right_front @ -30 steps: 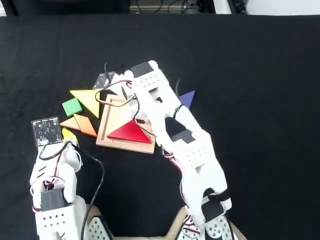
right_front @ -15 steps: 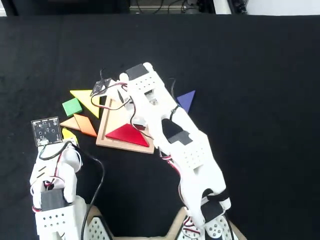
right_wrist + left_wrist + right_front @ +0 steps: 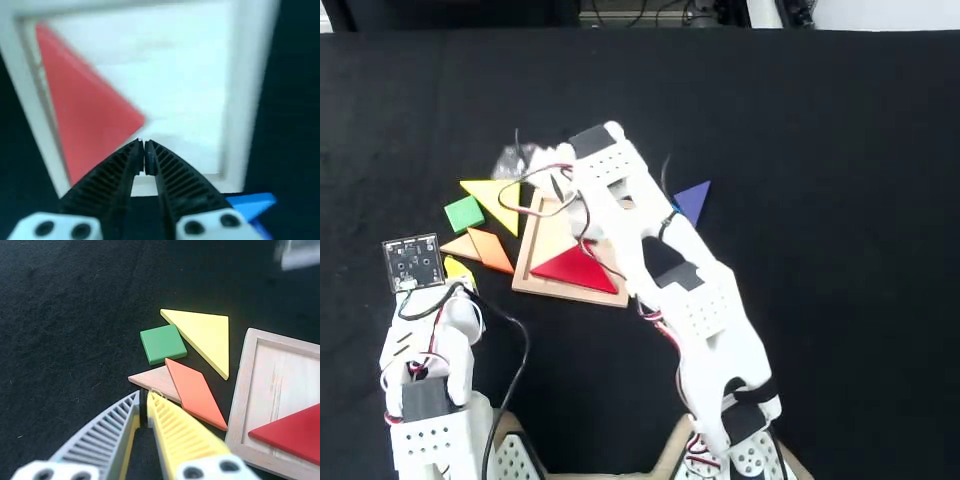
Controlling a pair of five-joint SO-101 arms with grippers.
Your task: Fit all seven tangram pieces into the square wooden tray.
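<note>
Barely begun, I'd say: only the red triangle (image 3: pixel 575 268) sits in the tray (image 3: pixel 565 290), the yellow triangle (image 3: pixel 495 198), green square (image 3: pixel 464 213) and orange parallelogram (image 3: pixel 492 250) wait beside the tray, the blue triangle (image 3: pixel 694 199) lies off its opposite edge, and the left hand (image 3: pixel 145 395) and right hand (image 3: pixel 144 145) are both closed, empty.

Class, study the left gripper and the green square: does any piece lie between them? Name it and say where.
Yes. The pale wooden triangle lies directly between the left gripper and the green square, just ahead of the gripper. The orange parallelogram sits beside it, towards the tray.
</note>
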